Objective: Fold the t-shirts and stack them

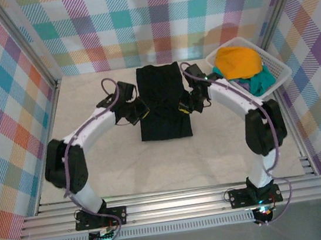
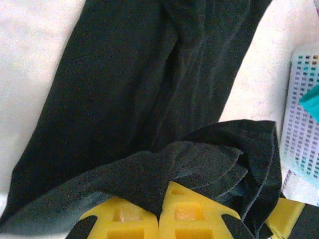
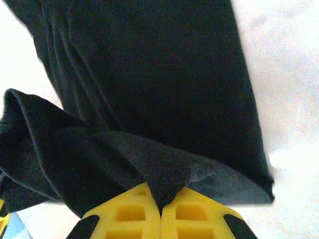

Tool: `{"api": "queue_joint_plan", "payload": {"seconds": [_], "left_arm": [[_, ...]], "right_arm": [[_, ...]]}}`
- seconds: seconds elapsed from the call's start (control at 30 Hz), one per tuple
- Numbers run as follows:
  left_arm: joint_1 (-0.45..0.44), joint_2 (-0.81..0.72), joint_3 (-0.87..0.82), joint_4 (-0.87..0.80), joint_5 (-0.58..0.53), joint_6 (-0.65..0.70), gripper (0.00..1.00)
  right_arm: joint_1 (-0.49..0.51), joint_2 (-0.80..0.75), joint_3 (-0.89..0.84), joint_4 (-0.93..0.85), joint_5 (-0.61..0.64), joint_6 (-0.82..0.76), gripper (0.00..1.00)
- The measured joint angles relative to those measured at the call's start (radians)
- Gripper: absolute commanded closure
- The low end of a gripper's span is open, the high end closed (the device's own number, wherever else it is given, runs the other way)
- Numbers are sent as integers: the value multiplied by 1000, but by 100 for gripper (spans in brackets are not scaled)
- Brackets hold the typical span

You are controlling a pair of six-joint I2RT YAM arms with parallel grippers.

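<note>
Judging from above, I had the black t-shirt (image 1: pixel 162 105) lying as a narrow panel at frame centre, folding perhaps half done — left gripper (image 2: pixel 159 215) and right gripper (image 3: pixel 160 206) each pinched tight on a bunched side edge. At upper right, the white basket (image 1: pixel 283 68) held the orange t-shirt (image 1: pixel 237 61) and teal t-shirt (image 1: pixel 260 84), crumpled — nothing stacked yet.

Bright, even light; soft wrist-view blur
</note>
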Motion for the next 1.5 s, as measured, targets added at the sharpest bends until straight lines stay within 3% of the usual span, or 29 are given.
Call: {"api": "queue_joint_plan", "payload": {"seconds": [0.07, 0.17, 0.2, 0.27, 0.33, 0.43, 0.5, 0.67, 0.73, 0.83, 0.97, 1.07, 1.17, 1.23, 1.37, 1.4, 1.5], "left_arm": [[19, 81, 66, 0, 15, 22, 99], [40, 201, 165, -20, 30, 50, 92], [45, 238, 195, -26, 29, 60, 82], [55, 285, 234, -43, 14, 82, 47], [65, 291, 237, -56, -19, 95, 29], [71, 231, 211, -66, -68, 104, 25], [71, 129, 129, -57, -86, 98, 27], [56, -206, -247, 45, -46, -13, 29], [44, -262, -399, 121, -13, -86, 28], [20, -217, -503, 179, 22, -166, 27], [-14, -123, -487, 280, 42, -219, 29], [-36, -63, -446, 325, 51, -241, 36], [-40, -56, -397, 286, 27, -235, 45], [-40, -56, -319, 213, -6, -208, 55], [-24, -12, -124, 124, -33, -140, 90], [-17, 25, -72, 111, -31, -123, 94], [7, 144, 20, 84, -24, -77, 94]], "right_arm": [[-23, 76, 76, -7, -8, -16, 96], [-48, 194, 195, -16, -24, -35, 75], [-57, 238, 238, -18, -26, -47, 68], [-71, 287, 280, -12, -25, -63, 54], [-80, 303, 285, -10, -16, -94, 44], [-89, 282, 280, -14, 14, -144, 41], [-91, 221, 222, 3, 31, -166, 43], [-78, -124, -167, 78, 32, -161, 52], [-56, -236, -308, 108, 16, -144, 51], [-27, -266, -417, 146, -11, -136, 49], [8, -178, -437, 187, -37, -125, 49], [27, -117, -416, 200, -23, -133, 79], [33, -53, -309, 174, 3, -154, 90], [29, 10, -194, 161, 9, -165, 93], [19, 131, -18, 148, 18, -179, 97], [18, 160, 13, 135, 21, -178, 97], [14, 215, 48, 109, 28, -178, 96]]}}
